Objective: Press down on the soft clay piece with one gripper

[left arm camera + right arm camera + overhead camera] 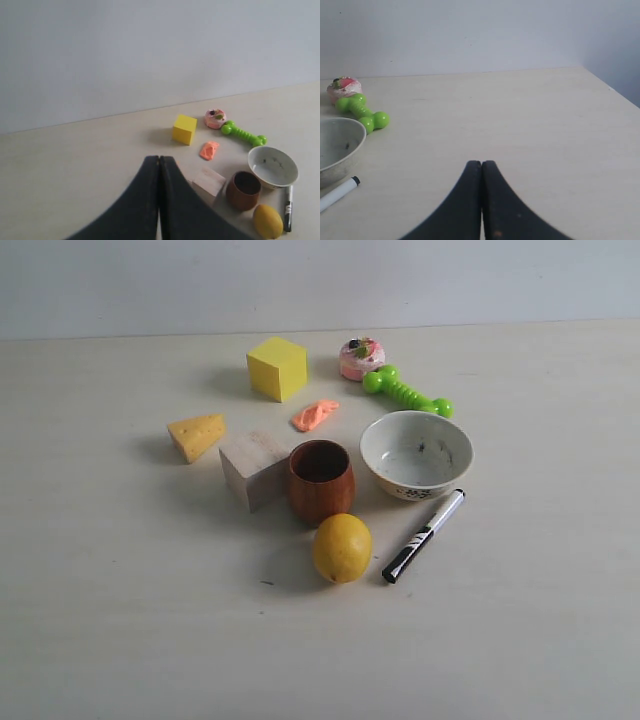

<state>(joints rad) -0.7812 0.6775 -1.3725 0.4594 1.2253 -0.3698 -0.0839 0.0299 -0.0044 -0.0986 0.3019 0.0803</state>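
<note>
The soft clay piece (316, 414) is a small salmon-orange lump lying on the table between the yellow cube and the white bowl; the left wrist view also shows the clay piece (209, 150). My left gripper (159, 159) is shut with nothing in it, well short of the clay. My right gripper (481, 163) is shut too, over bare table far from the clay, which its view does not show. Neither gripper appears in the exterior view.
Around the clay stand a yellow cube (277, 367), a pink cupcake toy (360, 357), a green dumbbell toy (407, 392), a white bowl (375, 443), a brown cup (321, 480), a wooden block (253, 469), a cheese wedge (197, 435), a lemon (342, 547) and a marker (424, 535).
</note>
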